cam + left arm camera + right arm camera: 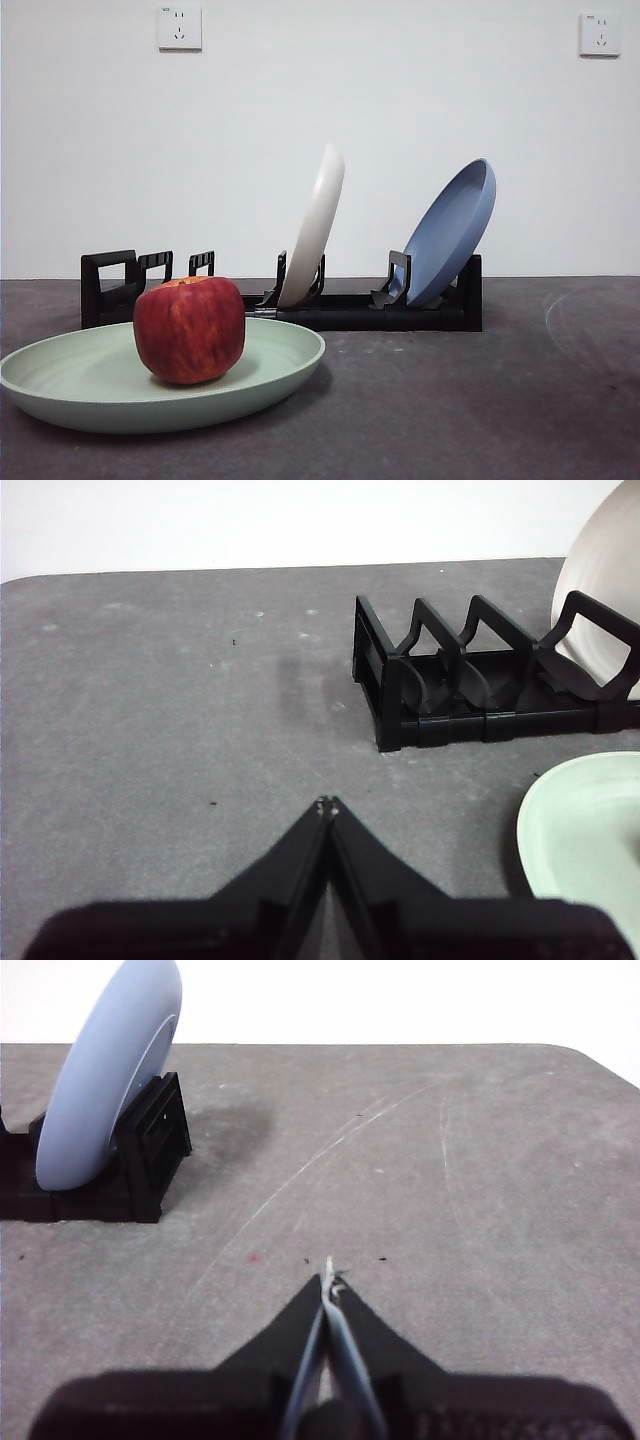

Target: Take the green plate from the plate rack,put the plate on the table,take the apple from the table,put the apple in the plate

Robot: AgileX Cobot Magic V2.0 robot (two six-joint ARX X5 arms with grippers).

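The green plate [90,385] lies flat on the table [480,400] at the front left, in front of the plate rack [350,310]. The apple [189,329] stands in the plate, upright. The plate's rim also shows in the left wrist view [580,830], beside the rack's empty end [440,670]. My left gripper [327,804] is shut and empty over bare table, away from the plate. My right gripper [328,1278] is shut and empty over bare table, off the rack's other end [150,1150]. Neither gripper shows in the front view.
A white plate [315,225] and a blue plate [450,235] stand on edge in the rack. The blue plate also shows in the right wrist view [110,1070], the white one in the left wrist view [600,580]. A white wall with two sockets stands behind.
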